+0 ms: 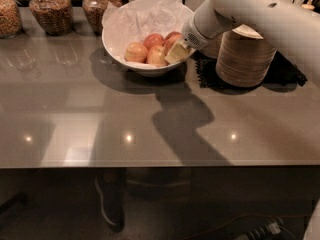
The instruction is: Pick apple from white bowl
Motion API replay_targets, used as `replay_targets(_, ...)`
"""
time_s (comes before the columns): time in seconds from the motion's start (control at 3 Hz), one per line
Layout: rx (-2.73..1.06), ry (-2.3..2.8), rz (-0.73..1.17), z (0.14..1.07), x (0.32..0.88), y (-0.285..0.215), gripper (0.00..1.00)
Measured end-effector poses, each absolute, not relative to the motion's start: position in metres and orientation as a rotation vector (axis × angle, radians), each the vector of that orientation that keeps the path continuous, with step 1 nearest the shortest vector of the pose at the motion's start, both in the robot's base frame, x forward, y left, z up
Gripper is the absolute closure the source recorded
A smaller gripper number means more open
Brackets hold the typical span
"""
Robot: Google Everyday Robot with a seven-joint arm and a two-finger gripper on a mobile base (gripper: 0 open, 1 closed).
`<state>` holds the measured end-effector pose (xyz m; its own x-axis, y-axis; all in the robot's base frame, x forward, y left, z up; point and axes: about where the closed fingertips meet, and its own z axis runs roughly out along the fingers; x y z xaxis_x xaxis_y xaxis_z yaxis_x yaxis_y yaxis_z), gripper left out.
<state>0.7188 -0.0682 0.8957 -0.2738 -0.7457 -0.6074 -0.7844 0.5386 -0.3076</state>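
Note:
The white bowl stands at the back centre of the grey table, lined with crumpled white paper. Several apples lie in it. The reddest apple is at the right side of the pile, partly hidden by my gripper. Paler yellow-pink apples lie to its left. My gripper reaches in over the bowl's right rim from the upper right and sits right against the red apple, among the fruit. The white arm runs off the top right corner.
Three glass jars of dry food line the back left. A stack of small beige bowls stands on a dark mat just right of the white bowl, under the arm. The table's front edge runs across the lower part of the view.

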Motion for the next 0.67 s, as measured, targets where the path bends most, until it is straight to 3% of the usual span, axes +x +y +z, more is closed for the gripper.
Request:
replay_targets(0.33, -1.244, 2.019, 0.078, 0.909, 0.716, -0.065, 0.95)
replay_targets(0.67, -1.256, 1.956, 0.108, 0.938, 0.711, -0.065, 1.0)
